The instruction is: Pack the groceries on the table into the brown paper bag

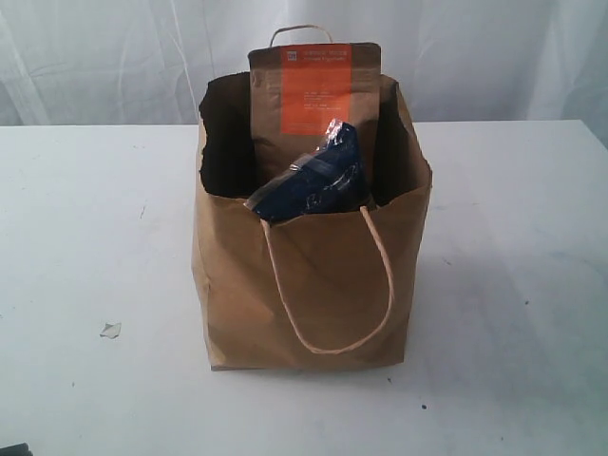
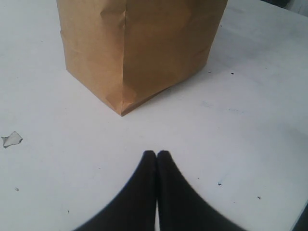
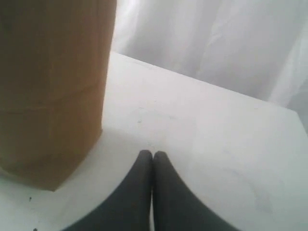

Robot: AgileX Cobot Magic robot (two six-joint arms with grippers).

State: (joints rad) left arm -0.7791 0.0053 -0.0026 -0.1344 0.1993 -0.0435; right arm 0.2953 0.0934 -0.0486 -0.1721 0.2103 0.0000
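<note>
Kraft-brown paper bag [image 1: 313, 285] stands upright on the white table [image 1: 513, 237], mouth open, sides creased. Two items stick up past the rim. The brown pouch w/ orange label [image 1: 313, 95] is upright at the back of the bag, its top well above the rim. The long dark-blue noodle packet [image 1: 318, 180] leans tilted in front of the pouch, lower end resting over the front rim. One twisted loop handle [image 1: 334, 352] hangs down the front face; the 2nd handle [image 1: 302, 30] peeks up behind the pouch. Anything deeper inside is hidden by the bag walls, can't tell.

Now the left gripper [image 2: 157, 154]: both black fingers pressed tip to tip, no gap, nothing btwn them, so it's empty. Bare table lies under it. The bag sits straight ahead of its tips, one vertical corner fold turned toward them, near but not touching. A small torn white scrap [image 2: 11, 139] lies on the table off to one side of this gripper, approx level w/ the tips and apart from the bag.

Then the right gripper [image 3: 152, 154]: same state, fingers flat against each other, holding nothing. The bag is ahead of its tips and off to one side, close, bottom corner on the table nr the fingers, no contact. Straight ahead is bare table, then a white cloth backdrop [image 3: 216, 43] beyond the far edge.
</note>
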